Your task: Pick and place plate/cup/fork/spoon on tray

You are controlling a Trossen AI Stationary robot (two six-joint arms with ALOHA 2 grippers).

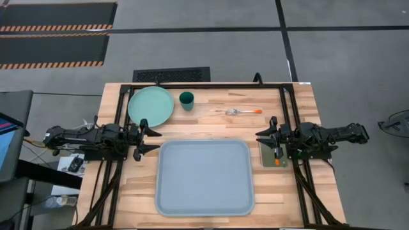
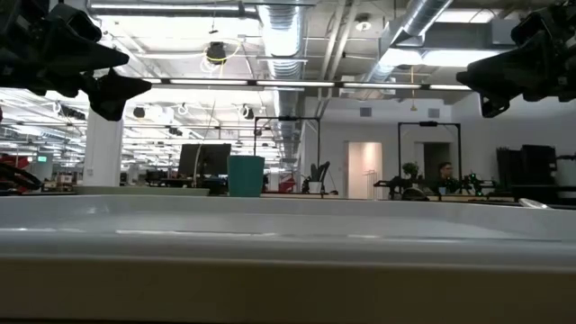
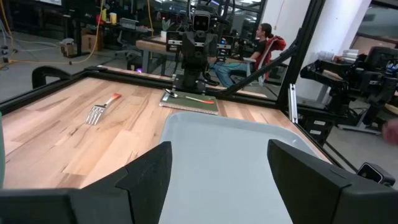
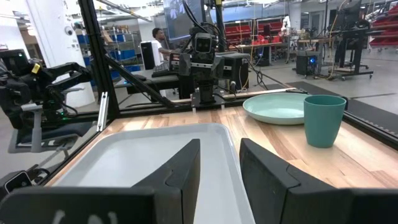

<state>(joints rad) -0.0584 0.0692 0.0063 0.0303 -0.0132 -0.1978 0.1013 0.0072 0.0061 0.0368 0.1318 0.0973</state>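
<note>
The mint-green plate [image 1: 151,105] and the teal cup [image 1: 186,100] stand on the table at the far left. The fork [image 1: 238,112] lies flat to their right. The empty blue-grey tray [image 1: 204,177] lies in the middle. The spoon [image 1: 277,156] lies on a small grey-green pad [image 1: 273,156] right of the tray, partly under my right arm. My left gripper [image 1: 158,140] is open at the tray's far left corner. My right gripper [image 1: 259,138] is open at its far right corner. Both hang above the table and hold nothing.
A dark frame [image 1: 281,86] runs along the table's far edge and both sides. In the left wrist view, the fork [image 3: 99,111] lies on bare wood and the spoon [image 3: 196,98] lies on the pad. A seated person [image 3: 267,37] shows beyond the table.
</note>
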